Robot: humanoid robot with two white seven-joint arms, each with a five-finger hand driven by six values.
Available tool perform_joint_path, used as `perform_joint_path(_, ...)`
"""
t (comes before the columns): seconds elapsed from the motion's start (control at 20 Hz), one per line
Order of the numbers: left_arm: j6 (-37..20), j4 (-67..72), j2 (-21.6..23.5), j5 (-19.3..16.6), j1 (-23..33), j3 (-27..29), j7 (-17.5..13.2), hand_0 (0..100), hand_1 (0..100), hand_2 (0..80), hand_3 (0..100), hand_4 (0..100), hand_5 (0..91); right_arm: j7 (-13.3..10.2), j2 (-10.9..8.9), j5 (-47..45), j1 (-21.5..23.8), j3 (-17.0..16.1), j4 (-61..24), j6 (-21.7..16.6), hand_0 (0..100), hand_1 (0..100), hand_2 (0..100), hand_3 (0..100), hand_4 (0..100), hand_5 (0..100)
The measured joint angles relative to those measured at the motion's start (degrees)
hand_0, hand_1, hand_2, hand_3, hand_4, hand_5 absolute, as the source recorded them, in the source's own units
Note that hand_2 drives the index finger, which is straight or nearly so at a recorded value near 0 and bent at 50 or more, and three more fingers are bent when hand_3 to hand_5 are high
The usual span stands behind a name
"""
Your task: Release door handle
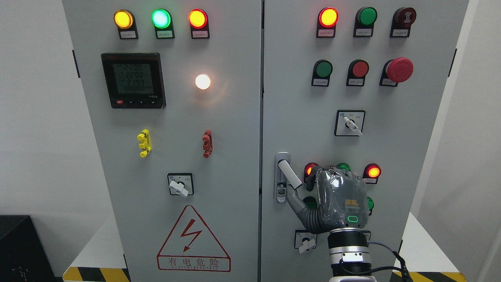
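The door handle (pixel 289 172) is a white lever on the right cabinet door (pixel 297 98), swung out of its silver lock plate (pixel 281 192) and slanting down to the right. My right hand (pixel 302 187) rises from the bottom edge, its back towards me. The handle's lower tip lies between the thumb (pixel 294 197) underneath and the curled index finger (pixel 311 179) beside it, so the hand is shut on the tip. The other fingers are hidden behind the hand. My left arm does not show.
Lit red lamps (pixel 372 171) and green buttons sit around and behind the hand. A rotary switch (pixel 306 243) is just left of the wrist, another (pixel 350 123) above. The left door (pixel 176 117) carries a meter, lamps and a warning triangle. A black box (pixel 19 246) stands lower left.
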Motion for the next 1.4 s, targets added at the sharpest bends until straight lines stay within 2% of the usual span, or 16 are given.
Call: perform_joint_path(1.4, 0.0, 0.0, 0.0, 0.0, 0.0, 0.0, 0.0, 0, 0, 4.7, 11, 0, 0.0, -0.2, -0.07, 0.0, -0.1, -1.6, -0.7, -0.3, 39, 49, 72, 97, 78, 71)
